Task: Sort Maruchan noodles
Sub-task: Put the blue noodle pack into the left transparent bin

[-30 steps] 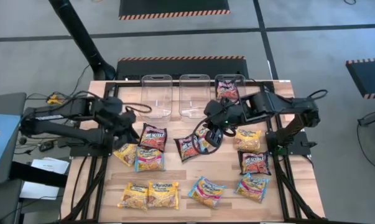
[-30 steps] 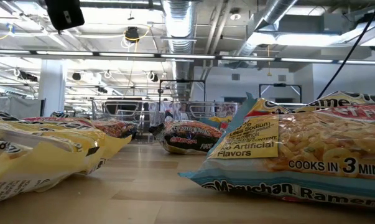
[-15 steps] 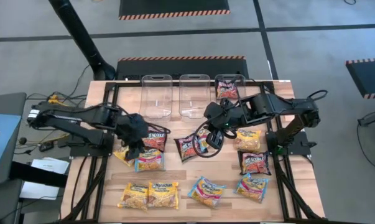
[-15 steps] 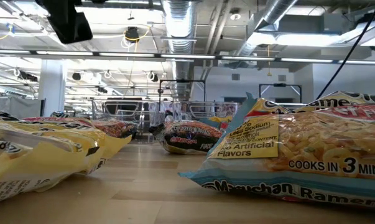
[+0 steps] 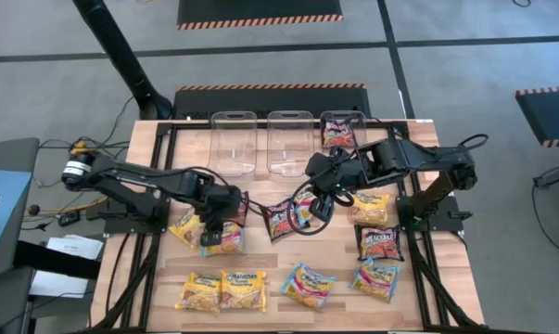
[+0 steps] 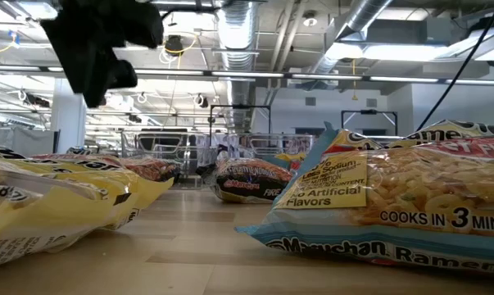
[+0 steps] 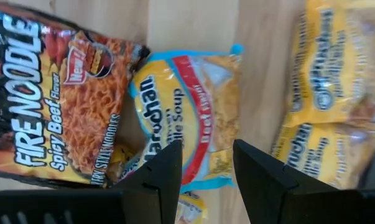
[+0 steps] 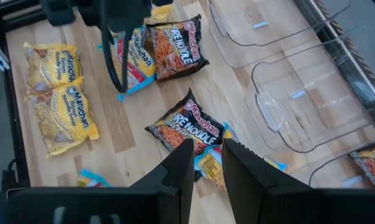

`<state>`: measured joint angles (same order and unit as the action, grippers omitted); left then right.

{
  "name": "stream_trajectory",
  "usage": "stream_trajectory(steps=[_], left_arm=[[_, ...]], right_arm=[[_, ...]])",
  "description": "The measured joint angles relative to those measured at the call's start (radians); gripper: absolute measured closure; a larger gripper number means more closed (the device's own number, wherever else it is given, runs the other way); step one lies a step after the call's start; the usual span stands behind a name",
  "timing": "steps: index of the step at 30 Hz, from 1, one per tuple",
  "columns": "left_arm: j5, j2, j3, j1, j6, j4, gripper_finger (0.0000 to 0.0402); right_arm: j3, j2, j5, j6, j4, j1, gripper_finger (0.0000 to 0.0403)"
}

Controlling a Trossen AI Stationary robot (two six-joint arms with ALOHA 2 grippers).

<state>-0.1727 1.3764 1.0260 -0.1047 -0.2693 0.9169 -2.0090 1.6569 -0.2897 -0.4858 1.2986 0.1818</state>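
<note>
Ramen packets lie flat, scattered over the wooden table. My left gripper (image 5: 219, 220) (image 7: 206, 163) hovers open over a light blue-pink packet (image 5: 222, 239) (image 7: 187, 124), next to a maroon Fire Noodle packet (image 5: 231, 203) (image 7: 56, 106). It touches neither. My right gripper (image 5: 319, 197) (image 8: 207, 154) hangs open above another maroon packet (image 5: 283, 219) (image 8: 186, 127) that lies partly on a yellow-and-blue one (image 8: 212, 167). In the low view, my left arm (image 6: 99, 41) shows dark at the upper left.
Three clear bins (image 5: 234, 139) (image 5: 290, 139) (image 5: 343, 130) stand along the far edge; the right one holds a maroon packet (image 5: 339, 135). Yellow packets (image 5: 223, 290) and blue-pink ones (image 5: 307, 284) (image 5: 376, 278) lie near the front edge. Another yellow (image 5: 368, 206) and maroon (image 5: 379, 243) packet lie right.
My left gripper has come down lower over the blue-pink and maroon packets. It stays open. My right arm has kept still and no packet has moved.
</note>
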Motion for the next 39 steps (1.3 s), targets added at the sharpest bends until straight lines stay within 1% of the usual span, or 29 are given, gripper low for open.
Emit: stream_trajectory(steps=[13,22,24,29,33,36,39], left_arm=[[0.001,0.175,0.000,-0.004,-0.030,-0.001,0.0272],[0.037,0.261,0.000,-0.081,-0.072,-0.021,0.0271],[0.063,0.265,0.000,-0.098,-0.081,-0.021,0.0271],[0.166,0.279,0.000,-0.119,-0.142,-0.031,0.0271],[0.162,0.307,0.001,-0.122,-0.170,-0.041,0.0272],[0.142,0.327,0.004,-0.126,-0.169,-0.042,0.0283],[0.123,0.341,0.004,-0.134,-0.159,-0.038,0.0313]], right_arm=[[0.000,0.000,0.000,-0.003,0.004,0.002,0.0294],[0.000,0.000,0.000,-0.003,0.004,0.002,0.0294],[0.000,0.000,0.000,-0.004,0.004,0.002,0.0294],[0.000,0.000,0.000,-0.032,0.004,0.002,0.0294],[0.001,0.000,0.000,-0.038,0.007,0.002,0.0294],[0.001,0.000,0.000,-0.038,0.007,0.002,0.0294],[0.001,0.000,0.000,-0.038,0.010,0.002,0.0295]])
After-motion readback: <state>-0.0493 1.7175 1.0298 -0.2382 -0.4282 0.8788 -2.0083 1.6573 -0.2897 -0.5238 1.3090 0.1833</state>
